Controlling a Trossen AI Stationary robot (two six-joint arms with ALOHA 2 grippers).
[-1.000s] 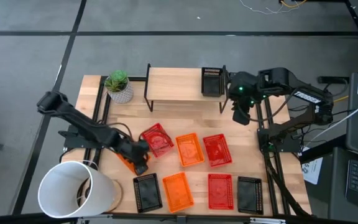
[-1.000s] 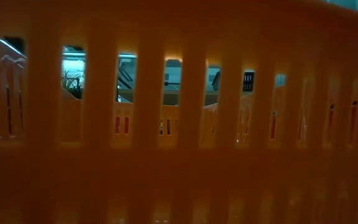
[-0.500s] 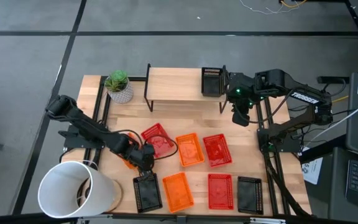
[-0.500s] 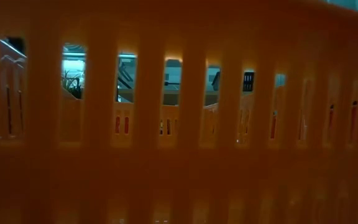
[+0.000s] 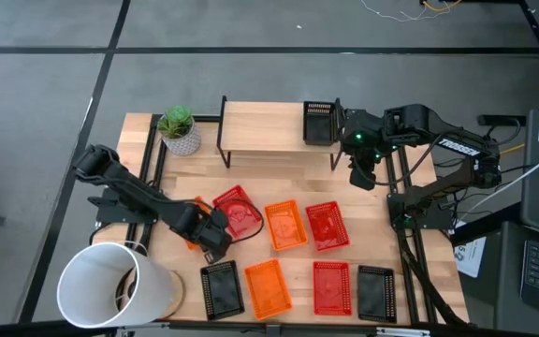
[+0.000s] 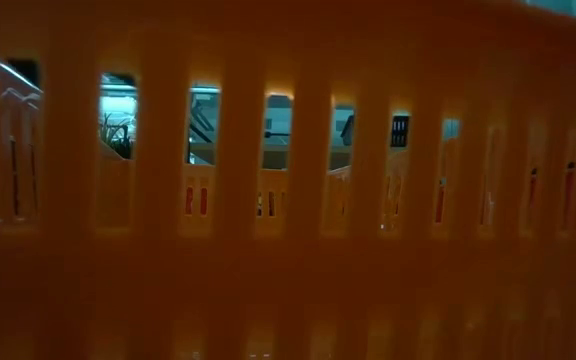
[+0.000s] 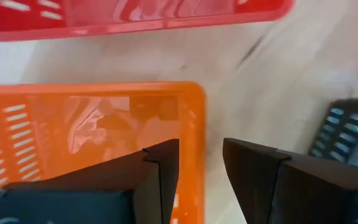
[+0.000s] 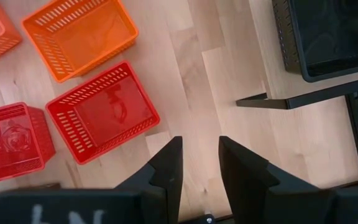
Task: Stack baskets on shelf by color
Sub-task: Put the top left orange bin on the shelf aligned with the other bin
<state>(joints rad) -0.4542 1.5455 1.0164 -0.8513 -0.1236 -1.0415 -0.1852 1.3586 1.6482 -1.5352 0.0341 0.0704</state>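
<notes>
A: One black basket (image 5: pixel 319 123) is on the shelf (image 5: pixel 262 126) so far, at its 3 o'clock end. Probably the start of the black stack.

B: Left end effector (image 7: pixel 201 163)?

A: Low over the surface (image 5: pixel 251 168), at the orange basket (image 7: pixel 86 134) lying at about 9 o'clock from the centre of the loose cluster. Fingers parted, one finger (image 7: pixel 161 165) inside the wall, the other outside. Straddling the wall, not clenched yet. I'd judge it is set for a rim pinch.

B: Right one?

A: Right end effector (image 8: pixel 199 163) hangs just off the shelf's 3 o'clock end, fingers apart, carrying nothing. Looks like it is waiting.

B: Rest of the baskets?

A: Red basket (image 5: pixel 236 208) just beside the orange one, at its 3 o'clock, tilted. Then another orange (image 5: pixel 284 226) and another red (image 5: pixel 327 226). Near row: black (image 5: pixel 221 288), orange (image 5: pixel 268 286), red (image 5: pixel 331 286), black (image 5: pixel 376 293).

B: Obstacles?

A: Tilted red basket is close, so a lift could snag it. Big white bucket (image 5: pixel 115 285) at 7 o'clock sits by the left arm. Potted plant (image 5: pixel 179 129) stands at the shelf's 9 o'clock end, near any drop there. Low view is blocked by an orange basket wall (image 6: pixel 288 250).
</notes>
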